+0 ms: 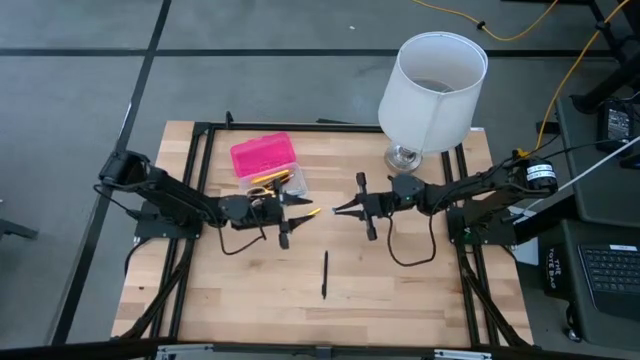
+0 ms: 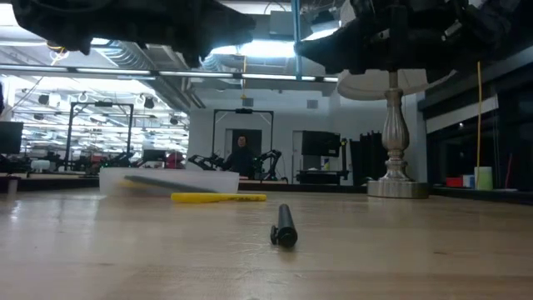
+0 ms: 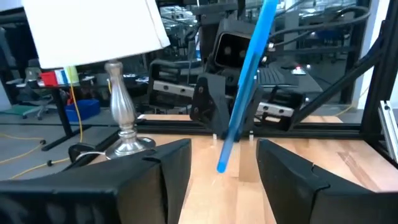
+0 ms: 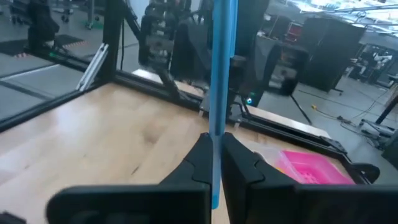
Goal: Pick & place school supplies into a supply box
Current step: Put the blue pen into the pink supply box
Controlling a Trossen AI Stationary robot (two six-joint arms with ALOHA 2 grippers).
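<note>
Right pincer (image 4: 216,163) pinches a blue pen (image 4: 221,68) near its lower end; the pen stands up from the fingers above mid-surface. Left pincer (image 3: 224,163) faces it from close by, fingers spread, pen tip just in front of them without touching. In the high view the blue pen is hard to make out. Black pen (image 1: 325,273) lies on the wooden surface (image 1: 250,290), long axis front-to-back. Pink-lidded supply box (image 1: 264,155) sits behind the left pincer; its contents are partly hidden by the arm. Yellow pen (image 2: 218,197) lies beside the box.
</note>
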